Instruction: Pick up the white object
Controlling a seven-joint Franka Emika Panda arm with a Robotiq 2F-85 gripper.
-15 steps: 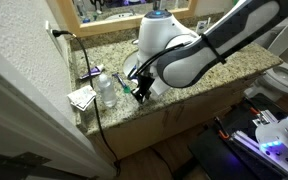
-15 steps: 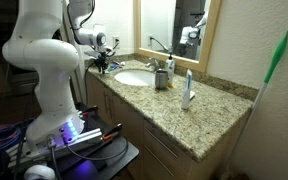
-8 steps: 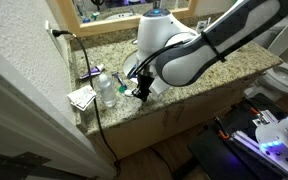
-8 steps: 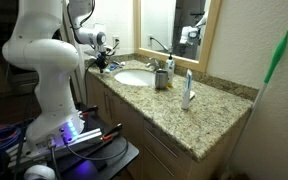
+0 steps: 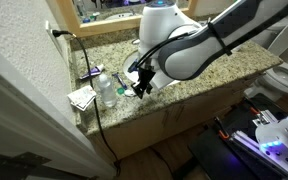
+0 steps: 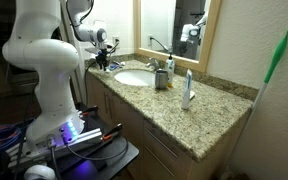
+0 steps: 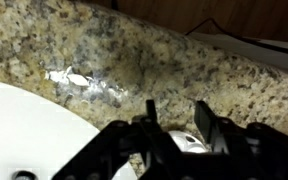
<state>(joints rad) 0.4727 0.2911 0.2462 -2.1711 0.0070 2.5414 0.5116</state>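
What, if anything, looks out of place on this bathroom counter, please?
A black cable runs from the wall outlet across the granite counter and hangs over its front edge, an odd place for a cord beside a sink.

Granite counter [image 6: 224,110], sink [image 6: 134,77], mirror [image 6: 164,20]

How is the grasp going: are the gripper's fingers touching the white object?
No. In the wrist view the white object lies below the fingers of the gripper, which are opening.
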